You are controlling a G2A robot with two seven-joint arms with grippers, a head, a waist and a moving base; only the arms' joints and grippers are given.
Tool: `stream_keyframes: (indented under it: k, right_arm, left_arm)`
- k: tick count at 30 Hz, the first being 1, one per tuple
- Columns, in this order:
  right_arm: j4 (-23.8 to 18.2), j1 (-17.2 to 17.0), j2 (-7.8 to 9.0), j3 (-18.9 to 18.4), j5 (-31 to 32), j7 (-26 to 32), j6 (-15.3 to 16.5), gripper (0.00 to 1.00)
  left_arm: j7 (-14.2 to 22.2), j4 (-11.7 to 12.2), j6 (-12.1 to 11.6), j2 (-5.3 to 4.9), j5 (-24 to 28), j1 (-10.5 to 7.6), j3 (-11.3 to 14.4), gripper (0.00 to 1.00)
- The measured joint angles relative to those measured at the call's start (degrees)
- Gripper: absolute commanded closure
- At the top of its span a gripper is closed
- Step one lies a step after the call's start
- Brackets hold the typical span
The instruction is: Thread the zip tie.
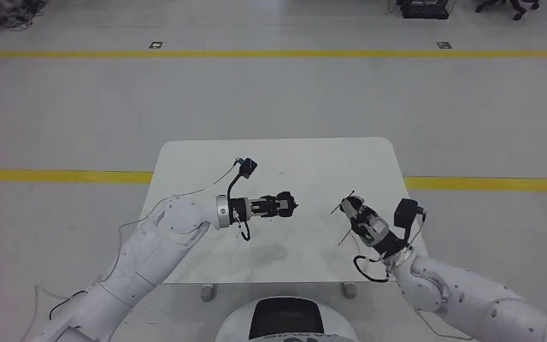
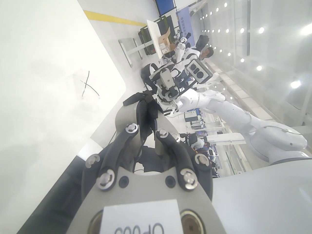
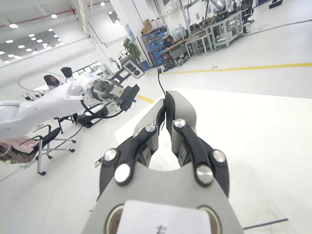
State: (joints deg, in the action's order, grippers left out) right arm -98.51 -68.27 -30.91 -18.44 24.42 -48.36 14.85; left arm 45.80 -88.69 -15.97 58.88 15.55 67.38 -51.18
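the right claw point(image 3: 165, 99) is pinched shut on a thin black zip tie point(image 3: 161, 83). the tie stands up out of the fingertips with its small square head at the free end, held in the air above the white table point(image 1: 282, 162). the left claw point(image 1: 289, 204) hangs over the middle of the table, pointing toward the right claw with a clear gap between the two. its fingers point(image 2: 126, 115) sit close together, and there is something dark at the tips that i cannot make out. two spare ties point(image 2: 87, 85), also black, lie crossed on the table top, touching neither claw.
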Motion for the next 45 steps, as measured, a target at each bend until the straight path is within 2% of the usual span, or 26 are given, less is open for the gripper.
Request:
stream_keyframes:
  k: [6,14,18,29,31,33,38,41,45]
  right_arm:
    - [1.4,-3.1,-2.24,-1.4,2.2,-7.5,-1.0,1.0]
    - [2.3,-5.1,-5.45,-3.5,5.3,-10.4,-4.7,1.0]
    - [2.6,-5.7,-7.03,-4.2,8.0,-11.0,-5.0,1.0]
    - [2.6,-5.8,-7.29,-4.3,8.6,-11.2,-4.6,1.0]
    - [2.6,-5.8,-7.29,-4.3,8.6,-11.2,-4.6,1.0]
    - [2.6,-5.8,-7.29,-4.3,8.6,-11.2,-4.6,1.0]
    - [2.6,-5.8,-7.29,-4.3,8.6,-11.2,-4.6,1.0]
    - [2.6,-5.8,-7.29,-4.3,8.6,-11.2,-4.6,1.0]
    - [2.6,-5.8,-7.29,-4.3,8.6,-11.2,-4.6,1.0]
  left_arm:
    - [0.0,0.0,0.0,0.0,0.0,0.0,0.0,1.0]
    - [0.0,0.0,0.0,0.0,0.0,0.0,0.0,1.0]
    - [0.0,0.0,0.0,0.0,0.0,0.0,0.0,1.0]
    - [-0.1,0.0,0.1,0.01,-0.1,0.05,0.0,1.0]
    - [-1.8,-0.2,1.3,0.05,-0.7,0.31,0.0,1.0]
    - [-4.4,-0.8,3.4,0.05,-2.4,0.6,0.1,1.0]
    - [-10.8,-5.6,9.8,0.07,-6.2,2.47,0.5,1.0]
    - [-14.0,-7.2,12.9,0.11,-8.5,3.19,0.8,1.0]
    - [-15.5,-8.2,14.2,0.2,-8.8,3.73,0.8,1.0]
